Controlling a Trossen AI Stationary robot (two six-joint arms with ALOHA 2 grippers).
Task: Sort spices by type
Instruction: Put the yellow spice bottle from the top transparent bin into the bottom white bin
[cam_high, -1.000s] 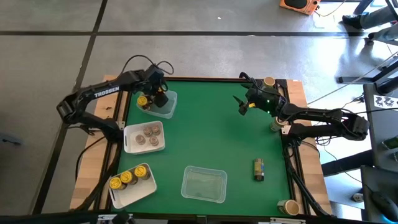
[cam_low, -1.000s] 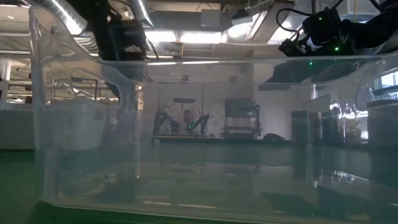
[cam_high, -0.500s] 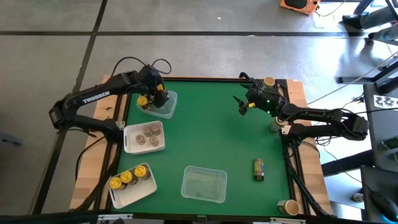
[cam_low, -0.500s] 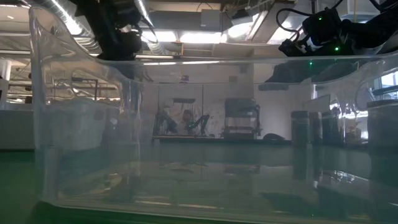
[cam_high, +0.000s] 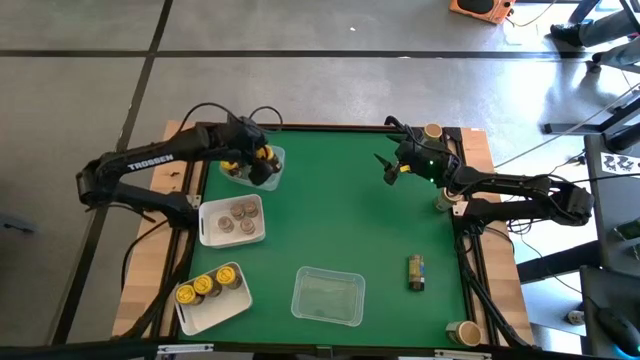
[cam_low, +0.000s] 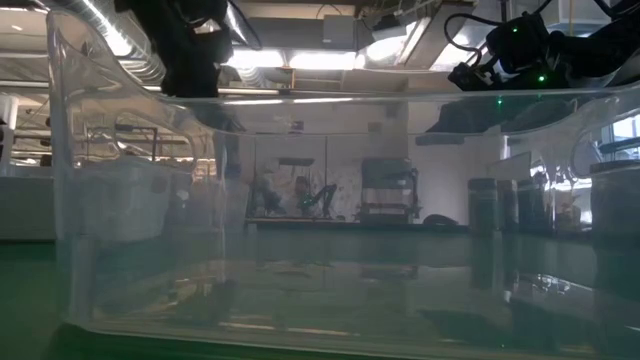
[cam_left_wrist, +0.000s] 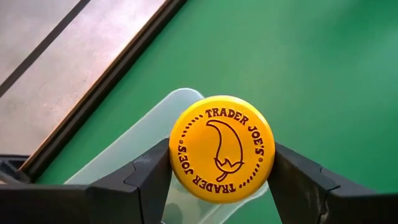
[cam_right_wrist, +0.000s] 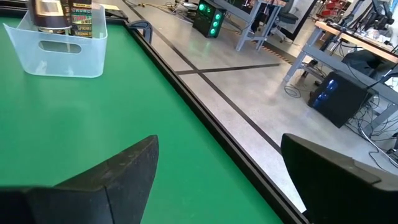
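Green felt covers the table (cam_high: 340, 220), where the left gripper (cam_left_wrist: 221, 180) clamps a small yellow-lidded spice jar (cam_left_wrist: 221, 149) reading "TRADER JOE'S" over the clear plastic tray (cam_high: 266, 170) at upper left. "TROSSEN" marks that arm. Upper right, the right gripper (cam_high: 383, 167) hangs spread, empty.

Body of the yellow-lidded jar (cam_left_wrist: 221, 157), hidden beneath its own lid.

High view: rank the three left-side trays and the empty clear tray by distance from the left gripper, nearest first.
From the left gripper:
1. Far-left tray, directly under it.
2. Tray of grey-lidded jars, mid-left.
3. Tray of yellow-lidded jars, near-left corner.
4. Empty clear tray, near centre; close call with 3.
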